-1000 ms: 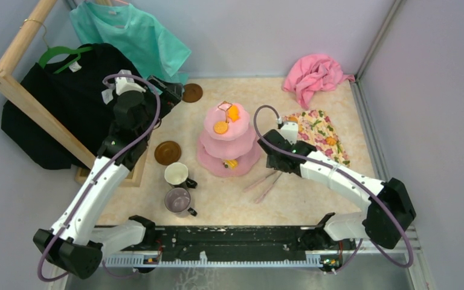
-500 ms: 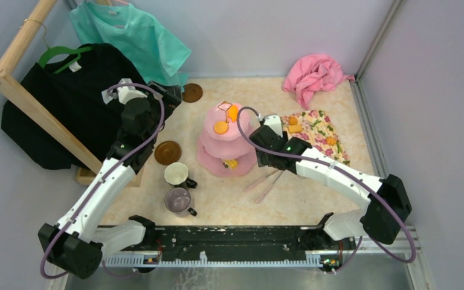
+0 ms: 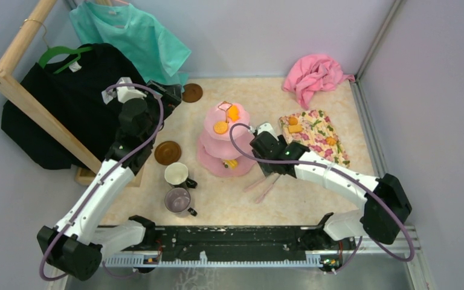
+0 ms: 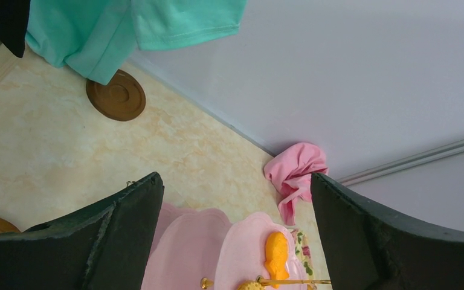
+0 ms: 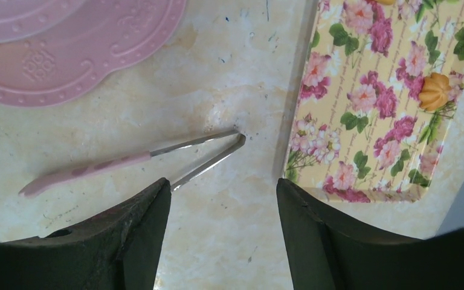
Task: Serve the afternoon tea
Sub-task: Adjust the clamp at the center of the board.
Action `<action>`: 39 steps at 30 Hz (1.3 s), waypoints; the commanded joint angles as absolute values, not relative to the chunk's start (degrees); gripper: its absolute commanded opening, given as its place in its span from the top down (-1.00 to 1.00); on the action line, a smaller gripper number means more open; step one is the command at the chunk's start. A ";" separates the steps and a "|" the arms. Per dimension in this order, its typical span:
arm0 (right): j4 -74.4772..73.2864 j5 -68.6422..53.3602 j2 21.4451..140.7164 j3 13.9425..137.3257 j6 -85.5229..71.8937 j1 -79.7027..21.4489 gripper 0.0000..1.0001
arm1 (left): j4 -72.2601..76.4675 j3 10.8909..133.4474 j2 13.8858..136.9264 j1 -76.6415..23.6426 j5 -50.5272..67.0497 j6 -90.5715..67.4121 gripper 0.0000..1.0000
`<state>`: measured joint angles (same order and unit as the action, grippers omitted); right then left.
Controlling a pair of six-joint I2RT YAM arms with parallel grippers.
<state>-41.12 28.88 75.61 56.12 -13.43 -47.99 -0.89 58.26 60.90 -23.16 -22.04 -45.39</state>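
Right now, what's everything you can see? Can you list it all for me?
table: one, beige
stand: one, pink, mid-table
snacks: at least five, orange and yellow, on the stand and tray
mugs: two, white and grey-purple, near left of the stand
saucers: two, brown, one by the white mug, one at the back
tongs: one, pink and metal, between stand and tray
tray: one, floral, right of the stand
cloth: one, pink, back right corner
shirts: two, black and teal, on the rack
rack: one, wooden, left
hanger: one, green, on the black shirt
left gripper: black, open, by the shirts
right gripper: black, open, over the tongs
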 commanded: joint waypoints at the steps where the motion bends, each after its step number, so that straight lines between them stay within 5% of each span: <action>1: -38.11 25.47 73.59 54.74 -9.92 -48.54 -0.30 | -0.74 59.01 59.50 -23.46 -20.54 -45.61 -0.91; 39: -26.76 15.92 87.80 49.98 2.39 -48.41 -0.26 | -1.79 60.48 56.74 -23.44 -25.82 -38.58 -0.94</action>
